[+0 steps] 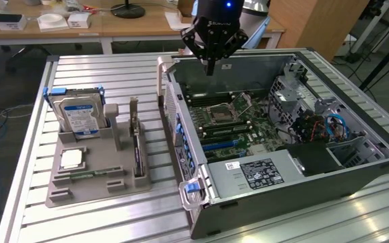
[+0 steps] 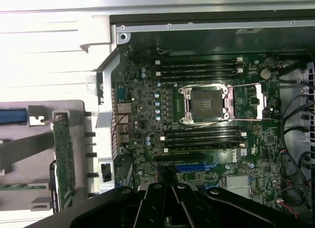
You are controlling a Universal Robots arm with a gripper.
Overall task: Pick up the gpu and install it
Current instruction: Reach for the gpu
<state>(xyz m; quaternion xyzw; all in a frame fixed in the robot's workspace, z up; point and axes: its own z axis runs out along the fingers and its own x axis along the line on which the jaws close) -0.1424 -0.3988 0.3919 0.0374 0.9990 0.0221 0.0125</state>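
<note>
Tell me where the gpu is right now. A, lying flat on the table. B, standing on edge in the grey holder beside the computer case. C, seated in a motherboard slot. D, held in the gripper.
B: the gpu stands on edge in the grey holder outside the computer case, while the gripper hangs over the case holding nothing.

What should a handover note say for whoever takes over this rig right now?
Gripper: shut, holding nothing, hovering over the far edge of the open computer case.
Gpu: standing on edge in the grey holder, at the exterior view's left of the case, untouched.
Done: nothing that shows; the gpu is not picked up.
Left: the pick-up and the install on the motherboard.
</note>
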